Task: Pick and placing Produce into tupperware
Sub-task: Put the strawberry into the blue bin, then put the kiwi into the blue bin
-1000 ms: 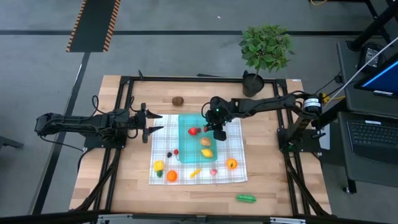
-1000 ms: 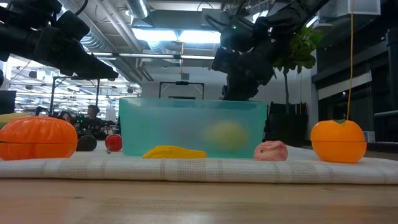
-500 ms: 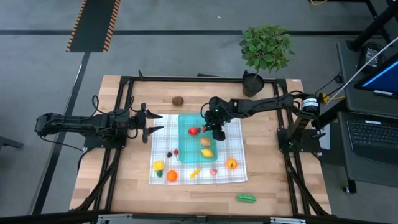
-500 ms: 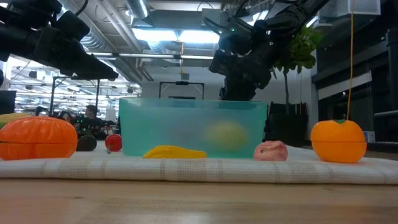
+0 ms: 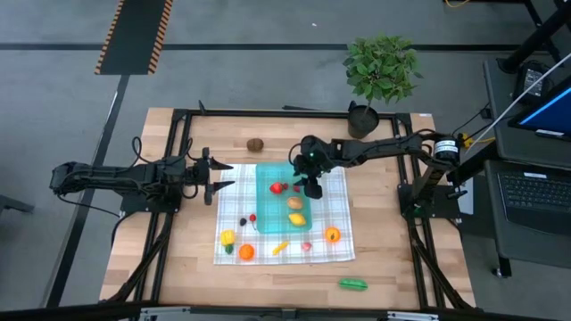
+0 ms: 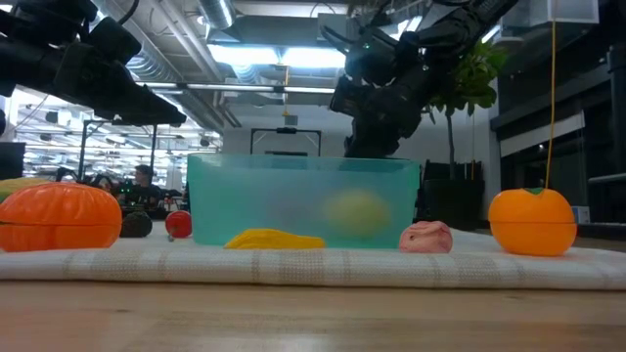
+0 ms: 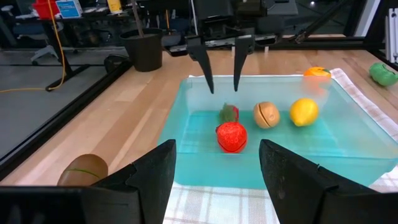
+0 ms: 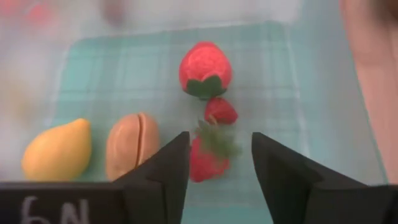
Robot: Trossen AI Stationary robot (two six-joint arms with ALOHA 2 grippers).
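Note:
The teal tupperware (image 5: pixel 268 198) stands on the checked cloth (image 5: pixel 343 209). On its floor lie a big strawberry (image 7: pixel 231 137), a brown piece (image 7: pixel 266 114), a lemon (image 7: pixel 303 112) and a small red piece with green leaves (image 8: pixel 209 155). More produce lies on the cloth, such as an orange (image 5: pixel 332 235) and a yellow piece (image 5: pixel 228 237). My right gripper (image 7: pixel 224 84) hangs open over the tupperware's far part, its fingers slanting down above the small red piece without touching it. My left gripper (image 5: pixel 223 179) waits open at the cloth's left edge.
A brown kiwi (image 5: pixel 256 144) lies on the bare wood beyond the cloth. A green pod (image 5: pixel 353 284) lies near the front edge. A potted plant (image 5: pixel 379 71) stands at the far right. Black frame rails run along the table's sides.

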